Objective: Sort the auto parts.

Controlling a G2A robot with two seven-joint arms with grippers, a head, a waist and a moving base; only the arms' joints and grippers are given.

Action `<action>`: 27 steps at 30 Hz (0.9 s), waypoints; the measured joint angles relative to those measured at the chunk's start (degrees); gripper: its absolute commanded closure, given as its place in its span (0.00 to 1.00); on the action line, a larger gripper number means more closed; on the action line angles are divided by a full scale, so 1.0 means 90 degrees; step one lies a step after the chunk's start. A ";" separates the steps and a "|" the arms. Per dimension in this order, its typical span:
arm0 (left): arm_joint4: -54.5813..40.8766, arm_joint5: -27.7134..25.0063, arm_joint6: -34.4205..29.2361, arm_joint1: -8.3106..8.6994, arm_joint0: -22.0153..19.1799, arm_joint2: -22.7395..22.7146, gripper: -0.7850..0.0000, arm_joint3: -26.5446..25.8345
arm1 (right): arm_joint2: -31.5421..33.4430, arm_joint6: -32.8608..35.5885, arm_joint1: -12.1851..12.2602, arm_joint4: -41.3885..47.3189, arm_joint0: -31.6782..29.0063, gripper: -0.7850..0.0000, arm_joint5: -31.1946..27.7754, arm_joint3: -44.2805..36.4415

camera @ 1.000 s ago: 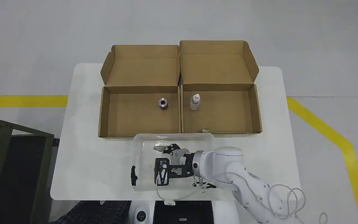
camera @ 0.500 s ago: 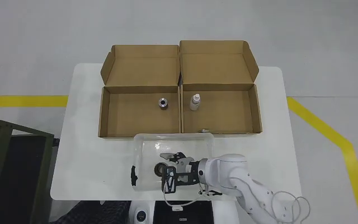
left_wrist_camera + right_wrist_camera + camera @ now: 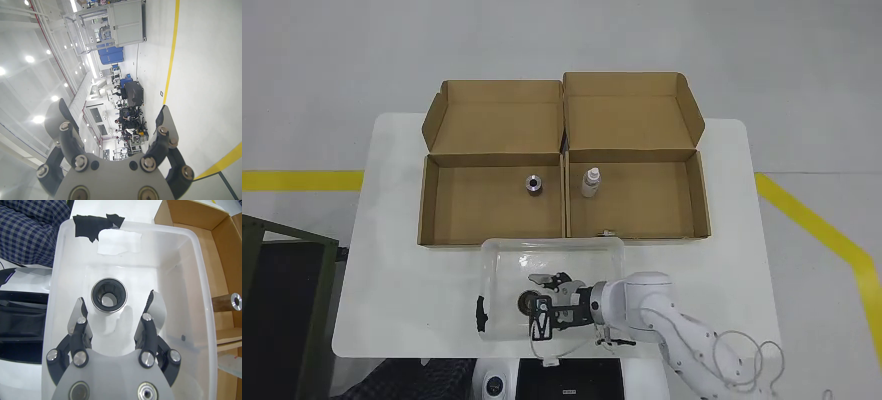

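left gripper (image 3: 113,105) is up off the table, jaws spread wide with nothing between them, pointing out at the workshop floor and its yellow line. over to the right gripper (image 3: 540,318) – it hangs low inside the clear plastic bin (image 3: 554,241) at the near edge of the white table (image 3: 392,250), and its jaws are wide apart too, gripping nothing.

scanning the bin from the left: a strip of black tape (image 3: 481,313) sits on its left end wall, then comes the black bearing sleeve (image 3: 527,300), standing upright on the bin floor with its bore facing up. from the wrist camera the bearing sleeve (image 3: 108,298) sits right at the tips of the right gripper (image 3: 116,297), partly between them and nearer one finger than the other, touching neither as far as can be seen. the black tape (image 3: 94,224) shows on the end wall beyond it, beside a white label, and the bin rim (image 3: 200,256) runs along the side.

behind the bin – two open cardboard boxes side by side, flaps up. the left box (image 3: 437,210) holds a small metal cylinder (image 3: 531,184), standing upright nearer its back wall. the right box (image 3: 697,205) holds a small white bottle-shaped part (image 3: 590,181), just beside the wall the boxes share.
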 measured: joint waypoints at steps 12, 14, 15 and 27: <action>0.0000 0.0000 0.0000 0.0000 0.0000 0.0000 0.00 0.0000 | -0.0426 -0.0220 -0.0114 0.0137 0.0379 0.31 0.0280 0.0591; 0.0000 0.0000 0.0000 0.0000 0.0000 0.0000 0.00 0.0000 | -0.0467 -0.0256 -0.0124 0.0157 0.0412 0.33 0.0285 0.0647; 0.0000 0.0000 0.0000 0.0000 0.0000 0.0000 0.00 0.0000 | -0.0488 -0.0275 -0.0128 0.0165 0.0431 0.32 0.0290 0.0685; 0.0000 0.0000 0.0000 0.0000 0.0000 0.0000 0.00 0.0000 | -0.0588 -0.0514 -0.0148 0.0336 0.0563 0.91 0.0286 0.0973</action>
